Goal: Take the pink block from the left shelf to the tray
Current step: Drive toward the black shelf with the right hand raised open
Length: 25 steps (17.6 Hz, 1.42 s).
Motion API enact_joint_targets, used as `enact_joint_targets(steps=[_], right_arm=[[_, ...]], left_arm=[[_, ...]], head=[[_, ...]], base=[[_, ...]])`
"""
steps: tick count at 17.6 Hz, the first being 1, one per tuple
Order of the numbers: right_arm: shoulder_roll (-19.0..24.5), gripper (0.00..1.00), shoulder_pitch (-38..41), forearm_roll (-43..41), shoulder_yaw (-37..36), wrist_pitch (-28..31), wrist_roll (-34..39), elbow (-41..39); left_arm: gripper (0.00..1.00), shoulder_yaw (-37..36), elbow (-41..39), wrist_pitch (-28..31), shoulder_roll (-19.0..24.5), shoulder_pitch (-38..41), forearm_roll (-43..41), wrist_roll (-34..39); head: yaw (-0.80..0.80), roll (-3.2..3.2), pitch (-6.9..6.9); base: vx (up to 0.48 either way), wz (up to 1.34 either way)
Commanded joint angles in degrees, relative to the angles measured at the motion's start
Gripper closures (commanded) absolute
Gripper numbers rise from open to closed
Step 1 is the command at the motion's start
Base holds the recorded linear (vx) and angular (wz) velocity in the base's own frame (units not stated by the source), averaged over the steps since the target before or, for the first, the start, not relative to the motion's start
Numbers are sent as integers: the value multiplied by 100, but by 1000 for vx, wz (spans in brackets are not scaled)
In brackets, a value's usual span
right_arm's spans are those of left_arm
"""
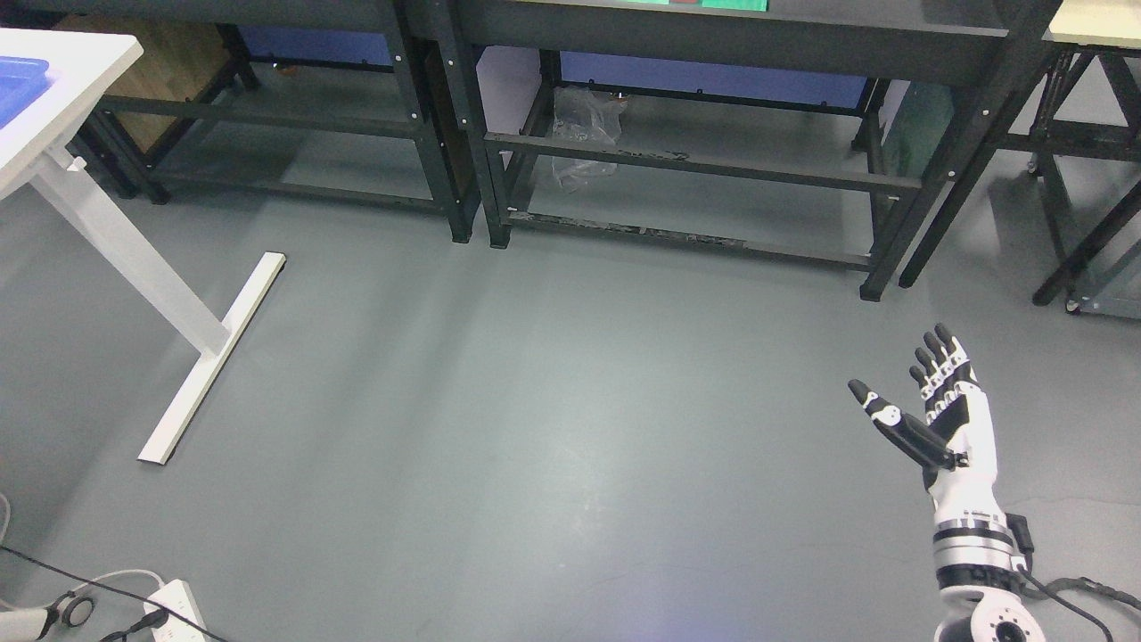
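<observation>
- Head view, right hand (936, 410): raised over bare grey floor (553, 428), fingers straight and spread, holding nothing; judged a carrying pose while the base is away from any shelf.
- Head view, dark shelving frames (695, 169): along the far wall, lower tiers only; tops cut off.
- Head view, white table (62, 98): upper left, a blue tray (22, 85) at its edge, mostly cropped.
- Pink block: not visible.
- Left hand: out of frame.

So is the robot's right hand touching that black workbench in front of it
Apart. The head view shows the right hand open over bare grey floor, with clear floor before the black workbench.
</observation>
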Motion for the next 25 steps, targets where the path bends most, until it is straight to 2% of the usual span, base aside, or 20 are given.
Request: enact_joint_targets(steps=[1,14,16,17,18,20,21,22,25], right_arm=[[-100,0,1,-9,5,-5,-3,0],[-100,0,10,-254,-13,-93,-21,0],[-100,0,-16,-46,-30,-128,-65,0],[-140,0,-60,557,-48,-137,-169,0],[-280,3,-165,1589,-57,-102,-449,0],[-553,9,-315,4197,22,212,-1125,0],[-580,9,-359,5237,118,389,-1172,-9],[-589,8,-359,5847,250,521,-1164,-9],[-510,1,-324,5723,374,339,-1032,-175]], left_arm=[[0,0,0,-4,100,53,-9,-5],[0,0,0,-4,100,53,-9,-5],[0,0,0,-4,100,53,-9,-5],[0,0,0,-4,100,53,-9,-5],[0,0,0,-4,100,53,-9,-5],[0,0,0,-4,100,53,-9,-5],[0,0,0,-4,100,53,-9,-5],[0,0,0,-4,100,53,-9,-5],[0,0,0,-4,100,53,-9,-5]], head=[[0,0,0],[0,0,0],[0,0,0],[0,0,0],[0,0,0],[0,0,0],[0,0,0],[0,0,0],[0,0,0]], base=[[0,0],[0,0],[0,0],[0,0],[0,0],[0,0],[0,0],[4,11],[5,-8]])
